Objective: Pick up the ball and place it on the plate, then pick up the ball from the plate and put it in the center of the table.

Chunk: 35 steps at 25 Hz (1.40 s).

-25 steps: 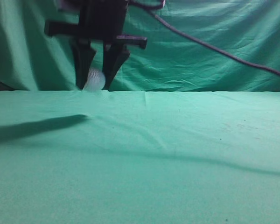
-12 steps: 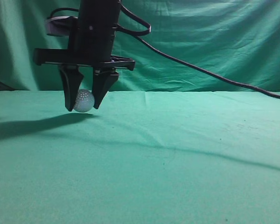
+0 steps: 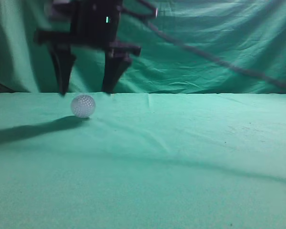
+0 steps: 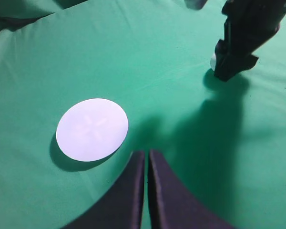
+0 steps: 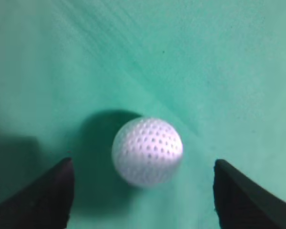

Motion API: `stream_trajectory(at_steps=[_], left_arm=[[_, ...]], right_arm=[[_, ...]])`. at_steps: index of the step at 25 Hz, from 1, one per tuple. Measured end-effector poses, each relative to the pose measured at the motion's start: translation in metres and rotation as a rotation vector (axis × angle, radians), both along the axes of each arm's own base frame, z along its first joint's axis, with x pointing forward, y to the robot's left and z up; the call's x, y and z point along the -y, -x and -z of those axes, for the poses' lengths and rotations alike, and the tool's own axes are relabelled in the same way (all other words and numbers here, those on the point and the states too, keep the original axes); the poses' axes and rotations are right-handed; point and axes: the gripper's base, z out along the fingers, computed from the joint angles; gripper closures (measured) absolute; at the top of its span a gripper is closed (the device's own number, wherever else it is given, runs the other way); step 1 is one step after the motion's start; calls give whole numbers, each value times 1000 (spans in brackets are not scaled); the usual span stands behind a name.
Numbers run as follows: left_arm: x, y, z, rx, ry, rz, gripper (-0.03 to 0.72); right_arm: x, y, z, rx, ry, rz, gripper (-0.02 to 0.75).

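The small white dimpled ball [image 3: 83, 105] rests free on the teal-green cloth table [image 3: 181, 157], toward its far-left edge. Above it hangs the black right gripper [image 3: 86, 91], spread wide and empty; half a second ago it pinched the ball. The left gripper [image 4: 146, 164] is closed, empty. The flat round white plate [image 4: 92, 129] lies bare, so the task looks finished.
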Motion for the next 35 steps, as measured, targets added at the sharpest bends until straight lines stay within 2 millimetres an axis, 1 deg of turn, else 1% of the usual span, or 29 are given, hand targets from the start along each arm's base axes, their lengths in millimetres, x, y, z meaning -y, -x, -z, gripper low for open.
stream_trajectory(at_steps=[2,4,5,8,9,12,13,15,16,18,19,22,24,25,29,35], left_arm=[[0,0,0,-1,6,1,688],[2,0,0,-3,33,5,688],[3,0,-1,-5,56,8,688],[6,1,-1,-8,113,17,688],[7,1,-2,-9,129,19,688],[9,1,-2,-12,159,23,688],[9,1,-2,-12,161,24,688],[9,1,-2,-13,163,24,688],[9,1,-2,-13,169,25,688],[11,2,-6,-11,194,31,688],[12,2,-9,-6,213,35,688],[13,4,-14,2,227,50,688],[14,7,-13,-5,197,72,688],[14,9,-13,-8,183,87,688],[14,17,-14,9,157,112,688],[12,37,-20,109,152,124,688]], right_arm=[[5,6,-29,23,-23,-1,205],[15,14,-70,68,-54,-3,205],[22,20,-90,92,-63,-4,205],[48,35,-143,185,-44,8,205],[57,40,-161,223,-48,30,279],[85,56,-209,346,-68,114,438],[93,62,-223,379,-85,133,505],[113,80,-255,441,-139,162,629],[123,89,-269,467,-169,169,673],[140,108,-291,506,-217,180,738],[150,118,-299,520,-233,182,738],[178,147,-307,521,-259,194,738],[197,167,-303,510,-255,201,738],[207,177,-298,500,-246,204,738],[241,209,-266,477,-207,215,738],[272,243,-211,528,-295,209,738]])
